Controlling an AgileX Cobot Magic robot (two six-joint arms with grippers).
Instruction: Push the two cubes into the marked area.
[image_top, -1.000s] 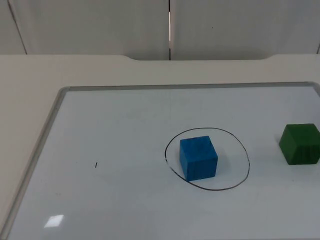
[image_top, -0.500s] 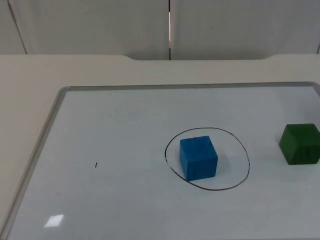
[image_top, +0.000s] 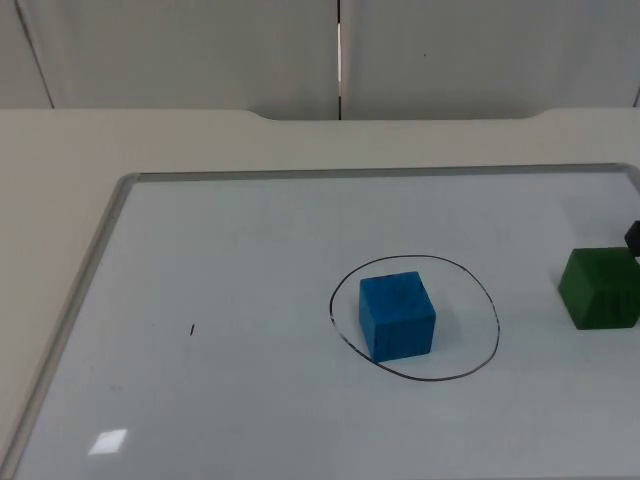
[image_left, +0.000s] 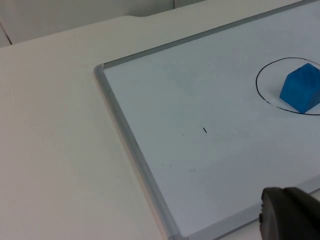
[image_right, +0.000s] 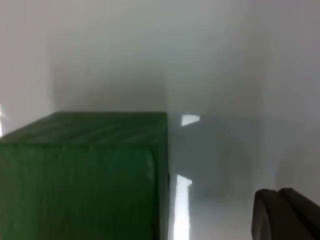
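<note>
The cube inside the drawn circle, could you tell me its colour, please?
Blue cube; the top view shows it best.

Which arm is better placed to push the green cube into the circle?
The right. Its pincer is just behind the green cube, which lies outside the circle. The blue cube is inside already, and the left arm waits near the board's corner.

You have a whiteboard (image_top: 250, 400) with a grey metal frame lying flat on the white table (image_top: 60, 150), and a grey partition wall (image_top: 200, 50) closes off the far edge. On the board, note one short black stroke (image_top: 192, 330), well apart from everything else.
</note>
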